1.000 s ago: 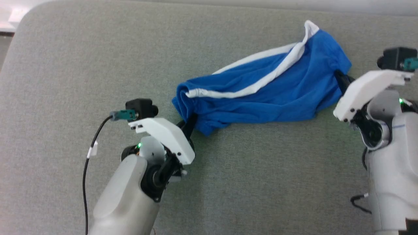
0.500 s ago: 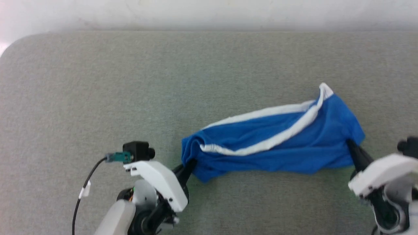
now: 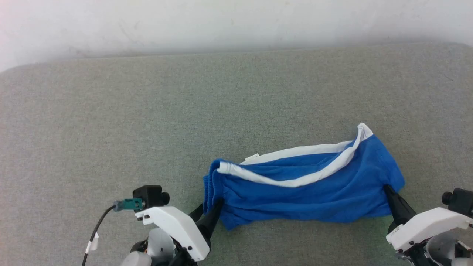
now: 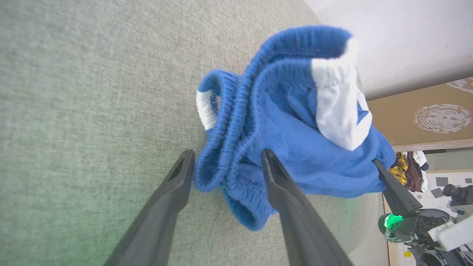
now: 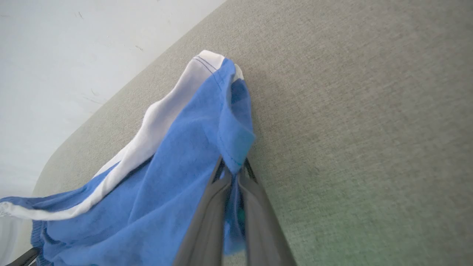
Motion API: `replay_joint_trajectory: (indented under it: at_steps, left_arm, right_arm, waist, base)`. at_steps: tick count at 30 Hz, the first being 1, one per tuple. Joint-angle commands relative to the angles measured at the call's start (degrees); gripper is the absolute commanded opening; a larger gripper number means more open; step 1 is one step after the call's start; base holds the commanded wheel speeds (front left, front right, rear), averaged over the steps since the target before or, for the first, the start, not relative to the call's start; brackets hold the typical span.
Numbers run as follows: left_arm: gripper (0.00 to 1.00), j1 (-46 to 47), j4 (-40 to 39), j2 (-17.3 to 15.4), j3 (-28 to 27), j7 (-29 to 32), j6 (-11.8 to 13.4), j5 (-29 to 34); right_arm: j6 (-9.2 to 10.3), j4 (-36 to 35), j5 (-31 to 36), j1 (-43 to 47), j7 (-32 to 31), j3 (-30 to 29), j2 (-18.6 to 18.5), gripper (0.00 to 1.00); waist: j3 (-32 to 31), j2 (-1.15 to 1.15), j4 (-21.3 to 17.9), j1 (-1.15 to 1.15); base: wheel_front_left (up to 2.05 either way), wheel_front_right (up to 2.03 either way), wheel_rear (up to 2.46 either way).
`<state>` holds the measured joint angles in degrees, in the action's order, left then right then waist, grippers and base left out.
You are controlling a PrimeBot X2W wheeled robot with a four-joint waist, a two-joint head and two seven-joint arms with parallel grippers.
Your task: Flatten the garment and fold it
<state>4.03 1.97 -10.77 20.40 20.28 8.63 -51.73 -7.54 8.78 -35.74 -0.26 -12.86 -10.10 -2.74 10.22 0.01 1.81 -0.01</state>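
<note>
The garment (image 3: 306, 192), bright blue with white trim bands, lies bunched in a long strip across the grey padded table (image 3: 147, 129). My left gripper (image 3: 208, 211) is at its left end, jaws open. In the left wrist view the ribbed blue waistband of the garment (image 4: 236, 147) sits loosely between the spread fingers of the left gripper (image 4: 227, 157). My right gripper (image 3: 388, 192) is shut on the garment's right end. The right wrist view shows blue cloth of the garment (image 5: 166, 184) pinched between the closed fingers of the right gripper (image 5: 232, 175).
A white wall (image 3: 236, 26) runs along the table's far edge. Bare grey table surface spreads to the left of the garment and beyond it. In the left wrist view a brown cardboard panel (image 4: 425, 118) and a pile of clothes (image 4: 410, 166) show past the table.
My left gripper's jaws have opened and let go of the waistband, which now rests loosely between them. The head camera has tilted, so the whole scene sits lower in view. The right grip is unchanged.
</note>
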Motion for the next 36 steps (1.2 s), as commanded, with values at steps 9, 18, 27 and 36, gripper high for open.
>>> replay_joint_trajectory:
  at_steps: [9,18,27,36]
  left_arm:
    - [1.00,-0.8,1.4,1.6,-1.8,-5.7,-0.5,-0.1]
    - [1.00,-5.0,-5.8,-0.8,-7.3,-20.5,-0.7,6.0]
    - [1.00,-5.8,-6.0,-1.4,-8.1,-32.5,1.0,15.9]
    - [1.00,-4.2,-4.5,-1.3,-7.4,-32.5,0.7,16.1]
  right_arm:
    - [0.05,-1.3,3.4,1.2,0.1,1.4,-0.1,1.00]
    - [0.05,-11.5,11.1,4.4,-1.8,-5.0,-0.1,1.00]
    - [0.05,-8.6,15.6,0.5,-4.6,-5.4,-0.1,1.00]
    - [0.05,-0.5,18.5,-4.6,-8.4,-4.1,-0.1,1.00]
  waist:
    - [-2.7,-0.01,1.8,0.01]
    - [-2.2,-0.01,2.2,0.01]
    - [0.0,-0.01,3.5,0.01]
    - [2.2,-0.01,5.5,0.01]
  base:
    - [0.00,0.00,0.00]
    - [0.00,0.00,0.00]
    - [0.00,0.00,0.00]
    - [0.00,0.00,0.00]
